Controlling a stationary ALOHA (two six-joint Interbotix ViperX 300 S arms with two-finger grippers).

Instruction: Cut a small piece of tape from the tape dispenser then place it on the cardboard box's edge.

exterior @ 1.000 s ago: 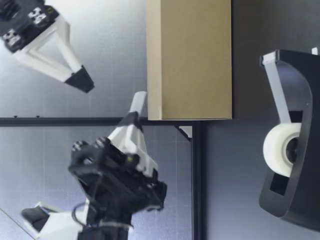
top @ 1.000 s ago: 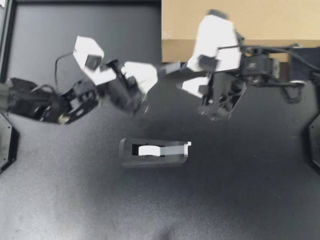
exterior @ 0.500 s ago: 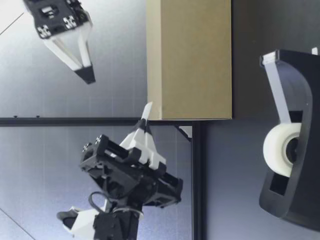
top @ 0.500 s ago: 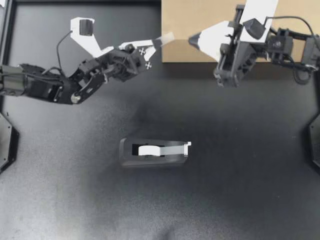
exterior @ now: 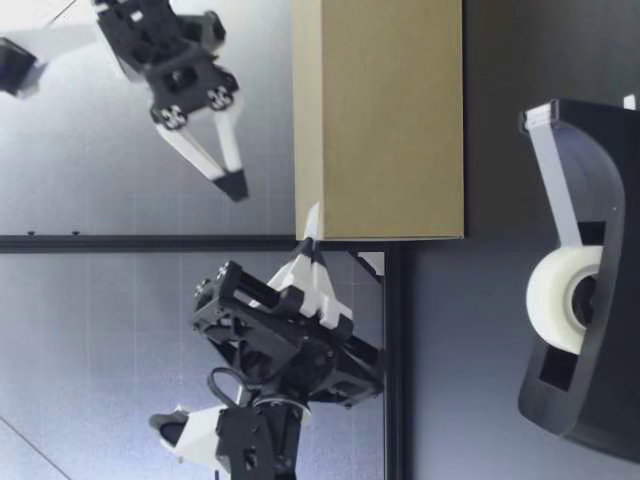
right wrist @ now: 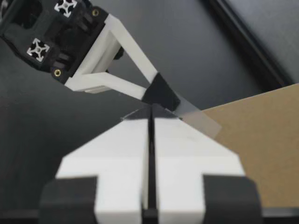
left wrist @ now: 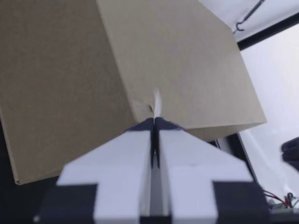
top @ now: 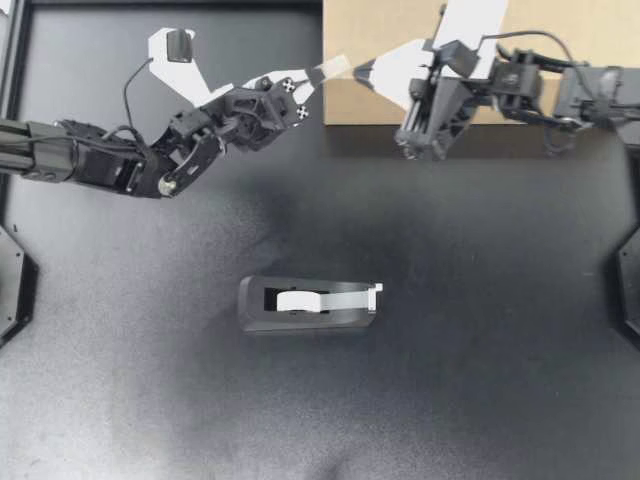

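Tape strip, short and clear, sticks out from the tips of my left gripper, whose fingers are pressed together on it from both sides. Its free end is at the upper corner of the cardboard box nearest my left arm; the left wrist view shows it right against that corner, but I cannot tell whether it is stuck down. My right gripper points at the strip from over the box, its fingers closed tight with nothing between them, tip just beside the tape. Well apart, the tape dispenser sits on the dark table, the roll's end resting on its cutter
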